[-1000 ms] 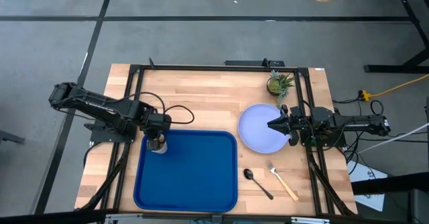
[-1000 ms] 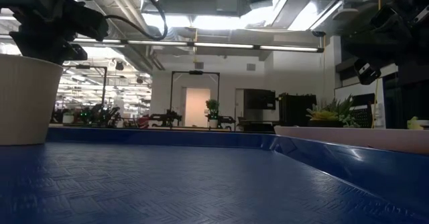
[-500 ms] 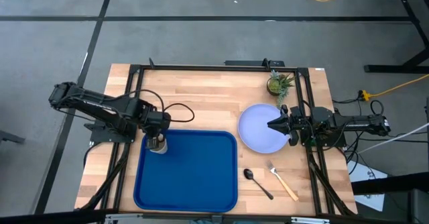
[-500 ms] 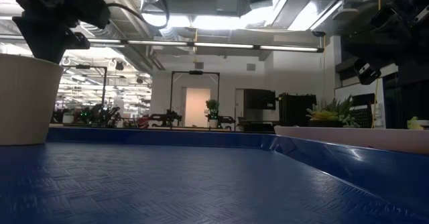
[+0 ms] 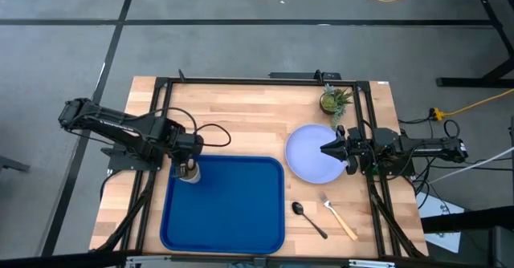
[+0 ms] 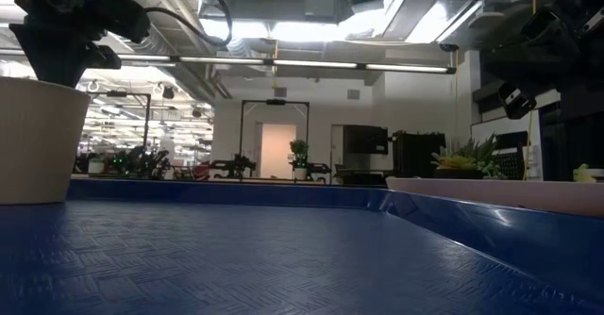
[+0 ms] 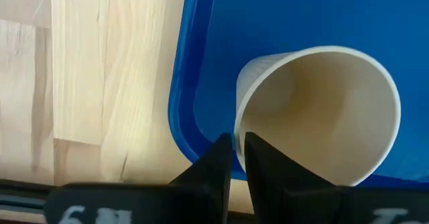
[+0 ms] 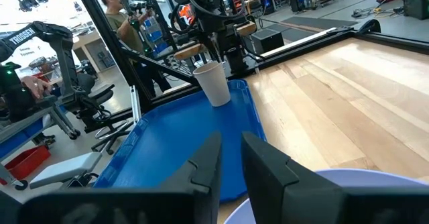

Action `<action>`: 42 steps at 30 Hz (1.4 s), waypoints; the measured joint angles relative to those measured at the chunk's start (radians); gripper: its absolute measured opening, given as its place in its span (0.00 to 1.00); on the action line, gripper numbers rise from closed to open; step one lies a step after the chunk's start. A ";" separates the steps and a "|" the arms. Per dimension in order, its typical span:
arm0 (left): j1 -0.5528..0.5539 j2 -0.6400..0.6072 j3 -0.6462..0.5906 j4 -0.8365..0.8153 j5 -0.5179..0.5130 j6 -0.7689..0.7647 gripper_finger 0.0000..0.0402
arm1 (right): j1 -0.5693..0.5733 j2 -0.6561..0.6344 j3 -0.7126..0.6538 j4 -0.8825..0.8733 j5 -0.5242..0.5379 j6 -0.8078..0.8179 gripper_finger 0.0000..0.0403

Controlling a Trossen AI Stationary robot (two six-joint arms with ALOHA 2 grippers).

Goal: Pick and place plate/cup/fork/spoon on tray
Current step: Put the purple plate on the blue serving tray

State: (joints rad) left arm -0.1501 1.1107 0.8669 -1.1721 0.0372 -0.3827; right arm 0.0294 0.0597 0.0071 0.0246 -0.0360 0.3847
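The tan cup (image 5: 187, 172) stands upright on the blue tray (image 5: 233, 212), in the tray's far left corner; it also shows in the low view (image 6: 28, 140). My left gripper (image 7: 238, 147) is above it, shut on its rim. The pale plate (image 5: 309, 154) lies on the table right of the tray. My right gripper (image 5: 324, 149) points sideways, part open, above the plate's right part. The dark spoon (image 5: 307, 218) and the tan-handled fork (image 5: 339, 217) lie on the table near the front, right of the tray. My left gripper pinches the cup's wall at the rim (image 7: 236, 129), on the side toward the tray's far rim. One finger is inside the cup and one outside. The fingers come from above, pointing down. The cup stands upright with its base on the tray.
A small pot with a green plant (image 5: 334, 99) stands at the far right, behind the plate. Black frame rails (image 5: 241, 81) run along the table's far, left and right sides. In the right wrist view a person (image 8: 114, 9) stands beyond the table.
In the low view my left arm's wrist has shifted a little up and sideways above the cup. The cup stands on the tray where it was. My right arm has kept still.
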 joint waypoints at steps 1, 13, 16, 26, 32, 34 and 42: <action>0.000 0.000 0.000 0.000 0.000 0.000 0.08 | 0.000 0.000 0.000 0.000 0.000 0.000 0.15; 0.000 0.000 0.066 -0.065 0.002 -0.001 0.08 | 0.000 0.000 0.000 0.000 0.000 0.000 0.15; 0.000 0.000 0.141 -0.082 -0.006 -0.001 0.08 | 0.000 0.000 0.000 0.000 0.000 0.000 0.15; 0.000 -0.001 0.301 -0.002 -0.293 0.000 0.08 | 0.000 0.000 0.000 0.000 0.000 -0.023 0.15; 0.000 0.000 0.301 0.149 -0.422 0.000 0.08 | 0.000 0.000 0.000 0.000 -0.001 -0.080 0.15; 0.000 0.000 0.301 0.185 -0.437 0.001 0.08 | 0.000 0.000 0.000 0.000 -0.001 -0.079 0.15; 0.000 0.000 0.301 0.209 -0.465 0.001 0.08 | 0.000 0.000 0.000 0.005 -0.021 -0.075 0.15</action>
State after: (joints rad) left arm -0.1501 1.1103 1.1679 -0.9627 -0.4282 -0.3820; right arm 0.0295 0.0593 0.0071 0.0295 -0.0570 0.3096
